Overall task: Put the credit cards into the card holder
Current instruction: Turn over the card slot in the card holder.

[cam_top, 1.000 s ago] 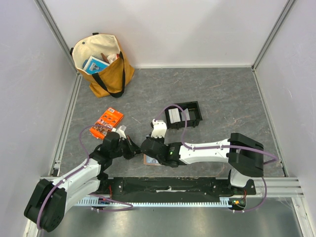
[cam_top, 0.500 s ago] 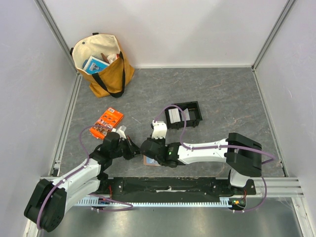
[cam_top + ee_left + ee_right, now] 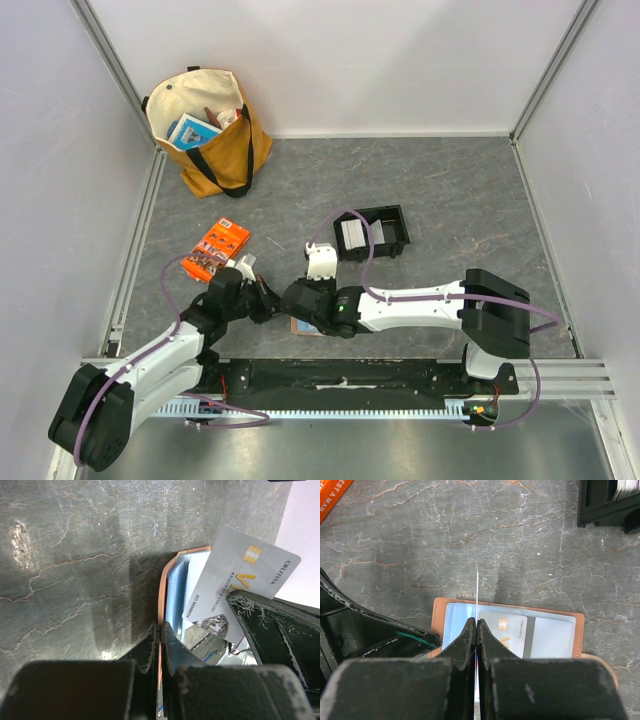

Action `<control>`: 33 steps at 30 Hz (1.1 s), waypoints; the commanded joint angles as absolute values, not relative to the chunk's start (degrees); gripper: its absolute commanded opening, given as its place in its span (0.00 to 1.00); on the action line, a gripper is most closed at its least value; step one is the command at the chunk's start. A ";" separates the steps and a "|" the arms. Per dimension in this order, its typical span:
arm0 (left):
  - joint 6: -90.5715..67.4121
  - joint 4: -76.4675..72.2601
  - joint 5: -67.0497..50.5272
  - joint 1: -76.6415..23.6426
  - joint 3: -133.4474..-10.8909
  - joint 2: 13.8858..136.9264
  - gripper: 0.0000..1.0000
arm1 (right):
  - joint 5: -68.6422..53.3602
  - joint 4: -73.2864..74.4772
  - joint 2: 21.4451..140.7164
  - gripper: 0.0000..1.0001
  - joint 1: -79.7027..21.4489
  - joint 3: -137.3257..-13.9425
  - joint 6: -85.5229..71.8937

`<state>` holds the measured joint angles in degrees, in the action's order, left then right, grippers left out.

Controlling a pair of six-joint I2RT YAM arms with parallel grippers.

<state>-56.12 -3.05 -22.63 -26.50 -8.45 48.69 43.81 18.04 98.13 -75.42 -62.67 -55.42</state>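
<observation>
Your left gripper (image 3: 160, 630): clenched on the edge of the open tan-brown leather wallet (image 3: 555, 637) | your right gripper (image 3: 476, 622): pinching a thin pale rectangular card (image 3: 477, 585) above its light-blue slots | wallet: near centre.

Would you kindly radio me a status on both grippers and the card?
Left gripper shut on card holder edge. Right gripper shut on credit card, edge-on above the open slots. Nothing seen in the way.
</observation>
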 commanded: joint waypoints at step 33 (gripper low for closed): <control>-53.00 -6.59 -19.78 -26.89 -9.23 60.21 0.02 | 4.58 -19.50 84.19 0.00 -60.64 -33.14 -58.35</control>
<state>-55.35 -6.13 -21.61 -26.50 -8.73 59.61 12.49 -5.41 81.97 -60.55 -35.44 -54.72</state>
